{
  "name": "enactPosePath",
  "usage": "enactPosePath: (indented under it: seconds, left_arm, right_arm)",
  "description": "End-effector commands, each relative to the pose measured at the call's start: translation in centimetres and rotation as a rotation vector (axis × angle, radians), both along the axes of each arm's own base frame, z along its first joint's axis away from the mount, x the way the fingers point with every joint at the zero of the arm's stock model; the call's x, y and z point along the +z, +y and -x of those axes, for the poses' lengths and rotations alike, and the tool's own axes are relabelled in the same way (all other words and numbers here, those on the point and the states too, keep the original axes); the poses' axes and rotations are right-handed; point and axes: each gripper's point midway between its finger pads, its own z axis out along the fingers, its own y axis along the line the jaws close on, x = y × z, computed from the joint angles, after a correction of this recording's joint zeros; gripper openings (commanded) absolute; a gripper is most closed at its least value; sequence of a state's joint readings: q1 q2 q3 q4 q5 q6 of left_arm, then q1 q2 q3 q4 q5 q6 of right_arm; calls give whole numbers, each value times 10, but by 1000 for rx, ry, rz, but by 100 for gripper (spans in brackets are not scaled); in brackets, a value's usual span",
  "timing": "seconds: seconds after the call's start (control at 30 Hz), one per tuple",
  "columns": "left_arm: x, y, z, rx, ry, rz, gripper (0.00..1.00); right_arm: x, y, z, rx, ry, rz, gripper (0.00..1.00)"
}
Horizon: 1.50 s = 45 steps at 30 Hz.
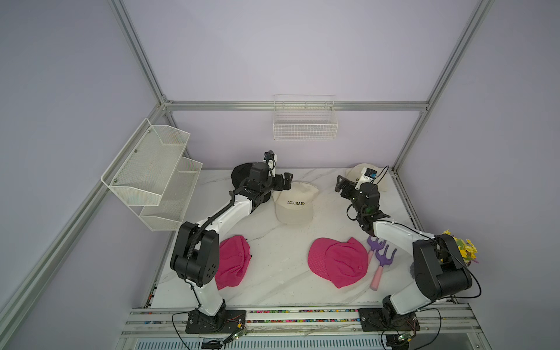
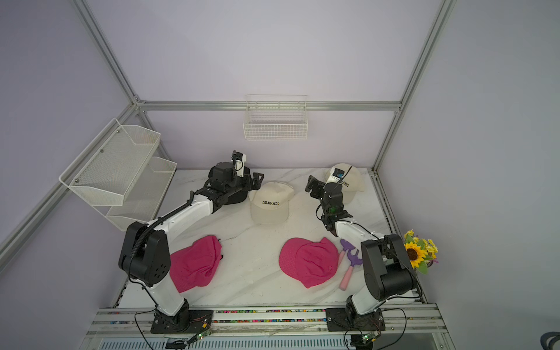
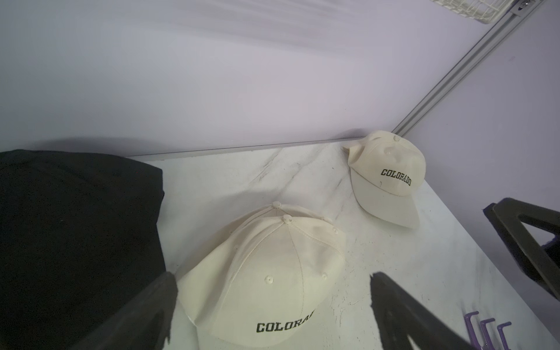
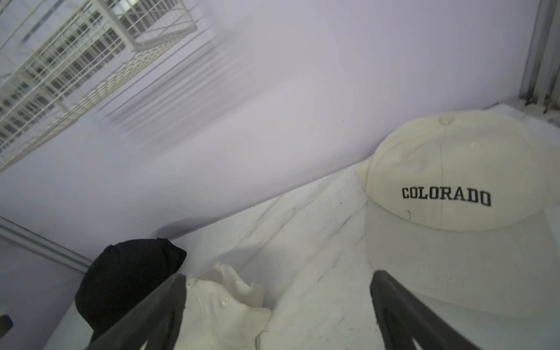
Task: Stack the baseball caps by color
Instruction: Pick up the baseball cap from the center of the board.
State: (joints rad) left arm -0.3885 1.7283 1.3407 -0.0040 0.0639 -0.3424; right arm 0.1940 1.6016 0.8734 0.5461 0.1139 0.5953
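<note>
Both top views show a pile of black baseball caps [image 1: 241, 174] [image 2: 238, 197] at the back left, mostly under my left arm. A cream "COLORADO" cap lies on another cream cap [image 1: 295, 204] [image 2: 271, 203] [image 3: 266, 266] at the back centre. A single cream cap [image 1: 354, 172] [image 2: 353, 181] [image 4: 454, 175] sits in the back right corner. Two hot pink caps [image 1: 231, 260] [image 1: 338, 262] lie apart near the front. My left gripper [image 1: 285, 179] [image 3: 272, 278] hovers open over the edge of the cream pair. My right gripper [image 1: 341, 185] [image 4: 278, 276] is open and empty beside the corner cap.
A white wire basket [image 1: 304, 121] hangs on the back wall. A mesh two-tier shelf [image 1: 151, 172] is fixed to the left wall. Two purple hand rakes [image 1: 380, 257] lie next to the right pink cap. Sunflowers [image 1: 460, 248] stand at the right edge.
</note>
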Motion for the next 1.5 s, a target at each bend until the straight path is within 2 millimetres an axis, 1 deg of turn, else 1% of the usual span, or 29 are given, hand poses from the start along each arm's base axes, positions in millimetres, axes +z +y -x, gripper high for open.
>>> enactPosePath:
  seconds: [0.0,0.03,0.2,0.3,0.4,0.53,0.7,0.77,0.87,0.97,1.03,1.07,1.17,1.37,1.47]
  left_arm:
    - [20,20,5,91,-62,45,100]
    - [17,23,8,103,-55,50,100]
    - [-4,38,23,150,1,52,100]
    - [-15,49,29,181,23,40,100]
    - [-23,58,32,202,36,47,100]
    - [-30,66,33,216,51,62,100]
    - [-41,68,31,221,73,64,100]
    - [-44,68,29,217,82,67,100]
    - [-48,68,27,218,90,69,100]
    - [-50,68,25,221,93,72,100]
    - [-52,68,24,221,99,70,100]
    - [-53,68,23,221,102,69,100]
    - [-57,69,22,223,112,70,100]
    - [-62,69,21,227,123,69,100]
    - [-63,69,19,230,124,67,100]
  right_arm:
    - [2,-1,-13,19,-10,-316,95]
    - [1,-2,-14,22,-14,-369,94]
    - [-16,-11,-24,4,1,-671,88]
    - [-26,-15,-32,1,8,-801,85]
    - [-46,-19,-38,-27,50,-913,84]
    - [-79,-32,-34,-130,98,-1036,84]
    - [-106,-54,-27,-267,120,-1091,82]
    - [-119,-63,-20,-332,129,-1137,80]
    - [-133,-68,-14,-376,147,-1163,79]
    - [-143,-74,-13,-405,153,-1161,79]
    - [-146,-82,-15,-417,131,-1149,76]
    - [-143,-86,-17,-406,104,-1140,74]
    - [-140,-98,-28,-399,69,-1105,74]
    - [-143,-112,-42,-441,57,-1119,73]
    - [-150,-113,-45,-468,93,-1134,71]
